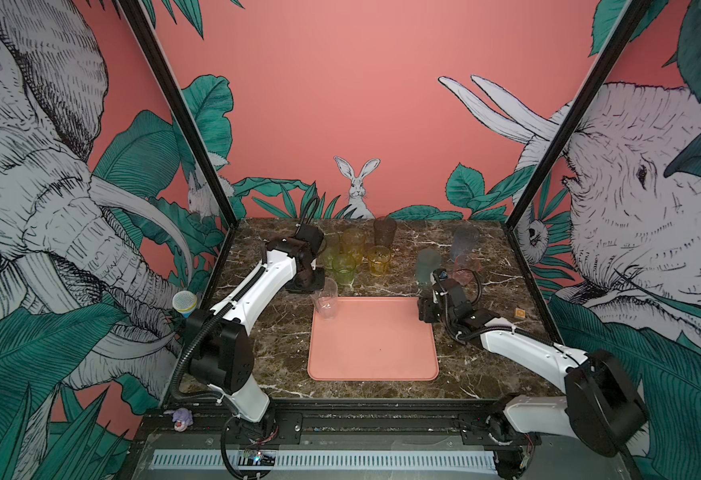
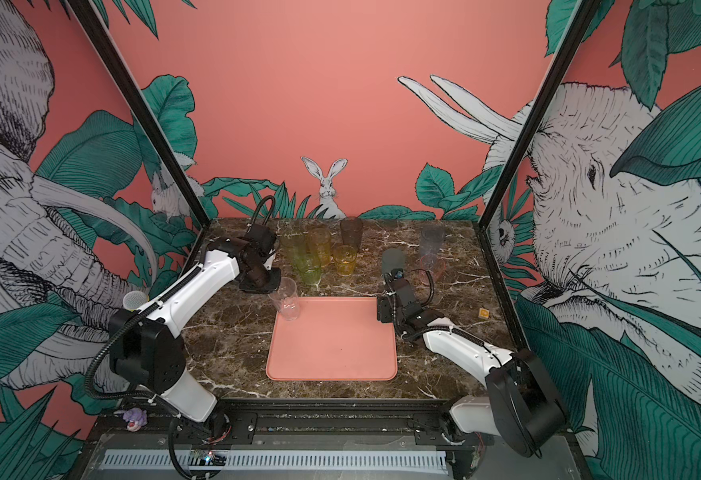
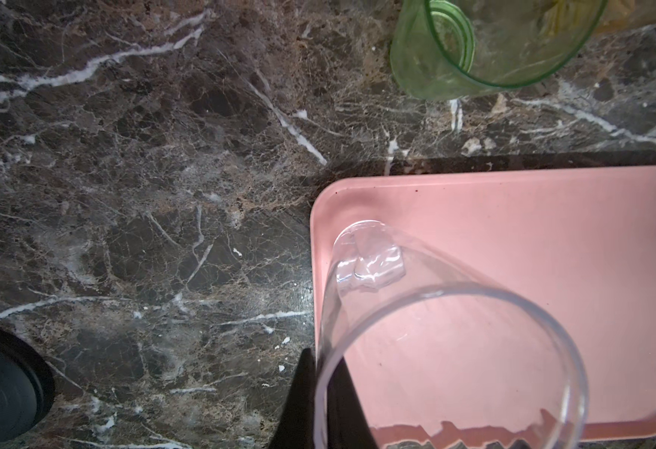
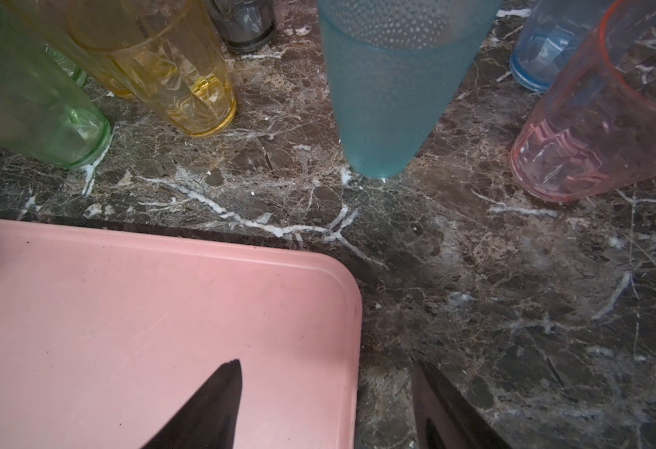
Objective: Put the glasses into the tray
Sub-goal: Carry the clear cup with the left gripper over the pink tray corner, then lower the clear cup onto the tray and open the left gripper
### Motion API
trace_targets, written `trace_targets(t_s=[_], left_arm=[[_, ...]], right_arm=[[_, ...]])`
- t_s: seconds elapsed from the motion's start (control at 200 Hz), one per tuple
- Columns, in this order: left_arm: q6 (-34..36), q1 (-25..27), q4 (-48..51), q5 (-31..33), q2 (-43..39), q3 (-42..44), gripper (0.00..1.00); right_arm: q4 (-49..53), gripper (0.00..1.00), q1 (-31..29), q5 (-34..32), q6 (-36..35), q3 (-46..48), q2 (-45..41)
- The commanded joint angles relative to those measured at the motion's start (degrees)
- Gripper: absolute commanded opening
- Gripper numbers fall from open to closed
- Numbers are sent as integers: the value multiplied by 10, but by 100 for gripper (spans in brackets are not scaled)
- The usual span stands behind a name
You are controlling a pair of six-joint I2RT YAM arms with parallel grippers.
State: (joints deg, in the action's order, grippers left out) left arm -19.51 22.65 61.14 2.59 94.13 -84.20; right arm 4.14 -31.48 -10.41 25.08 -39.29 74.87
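My left gripper (image 3: 324, 365) is shut on the rim of a clear glass (image 1: 326, 301), one finger inside and one outside. The glass stands upright over the far left corner of the salmon-pink tray (image 1: 373, 353); whether its base touches I cannot tell. My right gripper (image 4: 326, 363) hangs open and empty above the tray's far right corner (image 4: 342, 280). Several more glasses stand on the marble behind the tray: green (image 1: 343, 268), amber (image 1: 379, 259), smoky grey (image 1: 384, 232), teal (image 4: 388, 89), blue (image 4: 544, 50) and pink (image 4: 598, 116).
A small orange block (image 1: 519, 312) lies on the marble to the right of my right arm. A microphone-like object (image 1: 184, 303) stands at the table's left edge. Black frame posts rise at both back corners.
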Motion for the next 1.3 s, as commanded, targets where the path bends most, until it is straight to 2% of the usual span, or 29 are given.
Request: trace_targets(t_s=[0.0,0.395,0.54,0.705,1.036,1.296], left_arm=[[-6,8,3,9,1,-22,0],[-9,19,8,9,35,-40,0],[-12,20,13,12,37,-46,18],[-12,21,19,15,36,-55,27],[-11,22,33,26,21,-77,35],[-17,24,25,32,-13,-94,37]], right_arm=[[-2,72,2,-2,4,-18,5],[2,72,3,-2,5,-21,8],[3,72,2,-2,5,-21,8],[2,72,3,-3,5,-21,6],[5,72,2,-8,5,-18,-5],[1,72,2,-13,3,-9,-20]])
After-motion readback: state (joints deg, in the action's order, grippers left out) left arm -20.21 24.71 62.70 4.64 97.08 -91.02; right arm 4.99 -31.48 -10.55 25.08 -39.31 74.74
